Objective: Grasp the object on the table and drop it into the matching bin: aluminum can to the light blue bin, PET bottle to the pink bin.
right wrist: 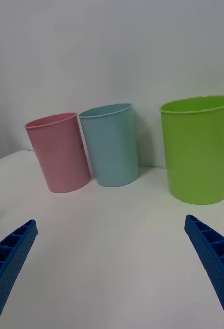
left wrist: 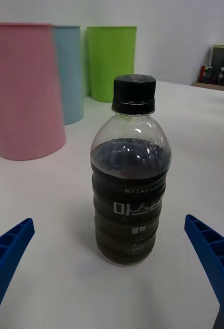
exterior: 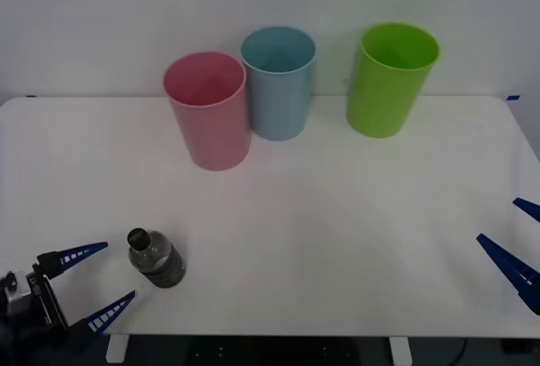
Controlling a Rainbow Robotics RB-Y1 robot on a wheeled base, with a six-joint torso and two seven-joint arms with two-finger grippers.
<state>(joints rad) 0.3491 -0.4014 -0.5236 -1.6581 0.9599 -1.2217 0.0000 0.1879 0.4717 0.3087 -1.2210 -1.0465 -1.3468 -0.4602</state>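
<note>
The PET bottle (exterior: 156,259) (left wrist: 130,175), small and clear with a black cap and dark lower body, stands upright near the front left of the white table (exterior: 337,231). My left gripper (exterior: 97,282) is open just to its left, fingers spread toward it without touching. In the left wrist view the left gripper (left wrist: 112,272) has the bottle straight ahead between the blue fingers. The pink bin (exterior: 208,110) (right wrist: 58,152) (left wrist: 23,87) and the light blue bin (exterior: 278,82) (right wrist: 110,144) (left wrist: 68,72) stand side by side at the back. My right gripper (exterior: 516,244) (right wrist: 112,272) waits open at the right edge.
A lime green bin (exterior: 391,78) (right wrist: 199,149) (left wrist: 111,61) stands at the back right of the other two. A white wall rises behind the table. Some small objects on a shelf (left wrist: 220,72) lie far off in the left wrist view.
</note>
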